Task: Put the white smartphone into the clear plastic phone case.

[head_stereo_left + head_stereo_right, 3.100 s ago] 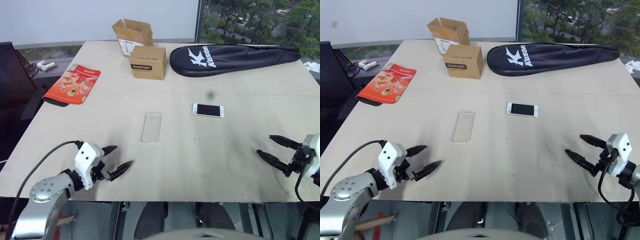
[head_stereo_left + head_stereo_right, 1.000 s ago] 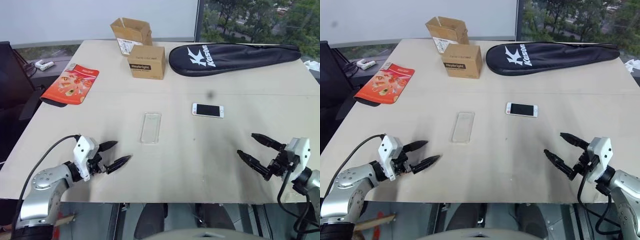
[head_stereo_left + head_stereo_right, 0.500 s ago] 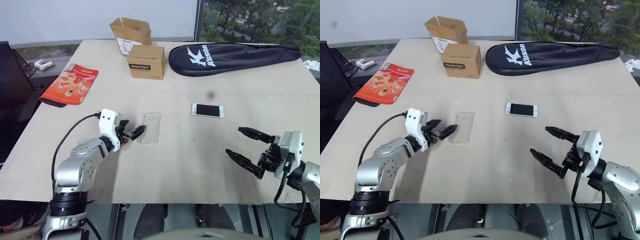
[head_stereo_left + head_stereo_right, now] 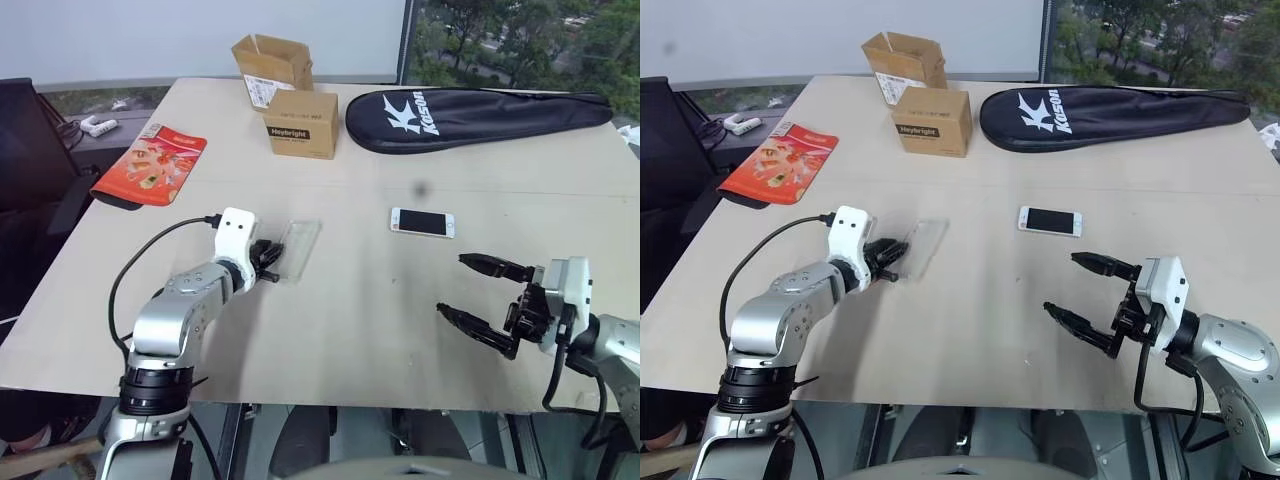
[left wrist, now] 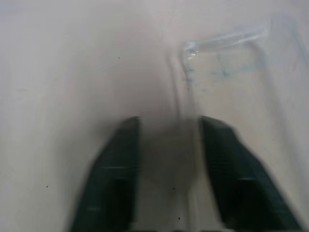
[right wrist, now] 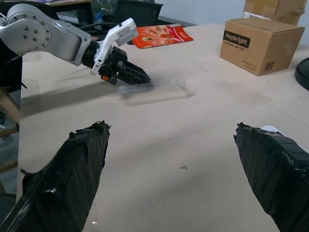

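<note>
While left fingers close on the clear plastic phone case lengthwise away, right fingers wide, empty, white smartphone crosswise.

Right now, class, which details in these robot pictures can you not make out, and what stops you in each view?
- Left tool: head views too small to show whether it pinches the clear plastic phone case.
- Left wrist view: blur hides whether the fingers touch the case edge.
- White smartphone: screen content too small.
- Black racket bag: mostly cut off by the right wrist picture's edge.
</note>
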